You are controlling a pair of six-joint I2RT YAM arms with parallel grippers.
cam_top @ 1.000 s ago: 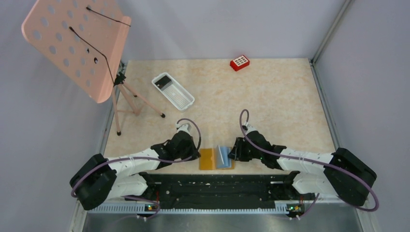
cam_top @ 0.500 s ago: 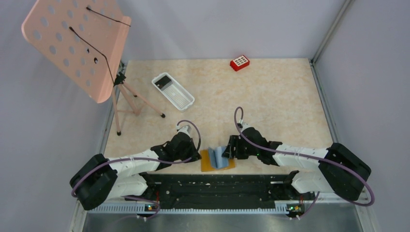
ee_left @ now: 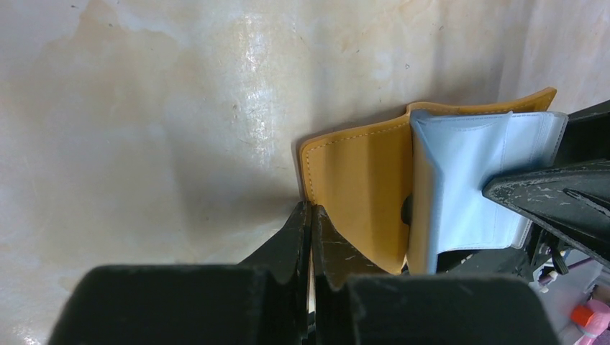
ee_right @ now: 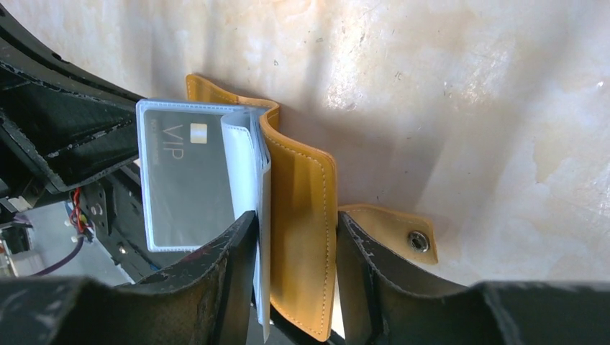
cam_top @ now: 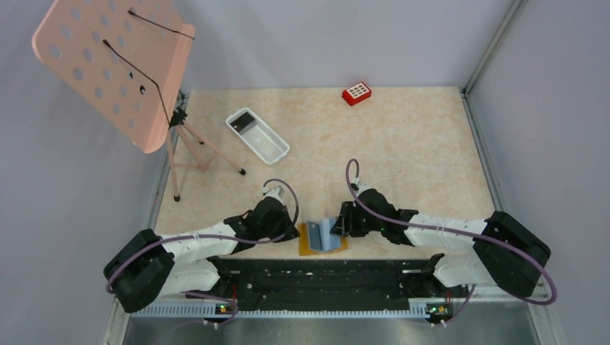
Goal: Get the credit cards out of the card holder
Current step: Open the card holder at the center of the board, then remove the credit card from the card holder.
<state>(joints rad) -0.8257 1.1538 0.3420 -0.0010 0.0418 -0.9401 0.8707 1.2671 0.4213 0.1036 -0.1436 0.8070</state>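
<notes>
On the table (cam_top: 403, 144), near its front edge, the card holder (cam_top: 316, 241) sits half open between both arms. The left gripper (ee_left: 311, 223) is pinched tight at the tan cover's edge. The right gripper (ee_right: 296, 219) has a finger on each side of the cover and a blue page; I cannot tell if it squeezes. A grey credit card (ee_right: 190, 180) sits in a clear sleeve.

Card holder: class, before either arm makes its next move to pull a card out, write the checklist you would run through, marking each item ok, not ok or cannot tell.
1. Card holder open, pages exposed: ok.
2. VIP card in plain sight, not covered by a tool: ok.
3. Left tool shut at the tan cover's corner, really pinning it down: cannot tell.
4. Right tool placed on the card: not ok; it straddles the raised cover and a blue page.
5. Right tool's hold on that cover firm: cannot tell.
6. White mesh tray has bare room beside the dark card in it: ok.
</notes>
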